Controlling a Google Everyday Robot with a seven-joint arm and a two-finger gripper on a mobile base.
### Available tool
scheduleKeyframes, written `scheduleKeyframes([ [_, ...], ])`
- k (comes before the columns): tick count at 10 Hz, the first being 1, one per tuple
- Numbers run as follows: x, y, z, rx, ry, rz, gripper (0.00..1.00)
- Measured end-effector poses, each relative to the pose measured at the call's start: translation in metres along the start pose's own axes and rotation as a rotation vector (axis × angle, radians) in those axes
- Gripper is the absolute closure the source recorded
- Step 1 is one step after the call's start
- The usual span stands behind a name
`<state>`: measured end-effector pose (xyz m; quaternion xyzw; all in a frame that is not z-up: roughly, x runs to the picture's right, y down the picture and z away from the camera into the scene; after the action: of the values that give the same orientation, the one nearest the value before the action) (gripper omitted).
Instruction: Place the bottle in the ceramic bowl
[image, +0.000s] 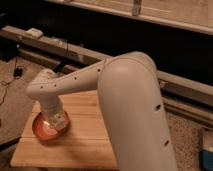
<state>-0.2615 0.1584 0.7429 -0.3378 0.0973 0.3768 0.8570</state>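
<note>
Your end effector (56, 121) hangs directly over the ceramic bowl (43, 131), at the counter's (85, 135) nine o'clock edge. You cannot tell its opening, and the bottle is hidden.

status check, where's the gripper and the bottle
Gripper low over bowl, on wooden table. Bottle not visible, hidden under gripper if there. Nothing else in the way.
</note>
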Motion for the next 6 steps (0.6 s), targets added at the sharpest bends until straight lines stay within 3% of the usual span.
scheduleKeyframes([
  [3,-0.019,0.011,0.007,-0.003,0.002,-0.060,0.25],
  [6,-0.025,0.013,0.037,-0.003,0.039,-0.091,0.20],
])
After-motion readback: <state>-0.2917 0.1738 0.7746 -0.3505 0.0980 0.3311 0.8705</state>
